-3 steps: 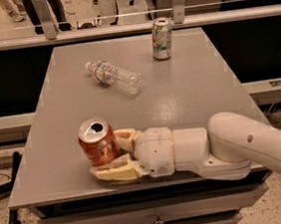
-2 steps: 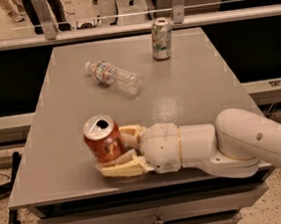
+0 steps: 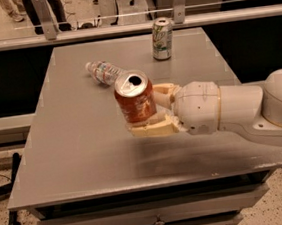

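An orange soda can (image 3: 136, 102) with an opened top is held upright above the grey table (image 3: 84, 145), lifted off its surface. My gripper (image 3: 156, 109) is shut on the can from the right, one cream finger behind it and one below and in front. The white arm (image 3: 241, 109) reaches in from the right edge of the view. A clear plastic water bottle (image 3: 103, 71) lies on its side just behind the can. A green and white can (image 3: 162, 38) stands upright near the table's far edge.
A metal railing (image 3: 122, 30) runs behind the table, with a person's legs (image 3: 44, 9) and chair bases beyond it. Drawers (image 3: 152, 219) sit under the table's front edge. A dark cable lies on the floor at the left.
The orange can has risen off the table and moved right and farther in, carried in my gripper. The view has not shifted.
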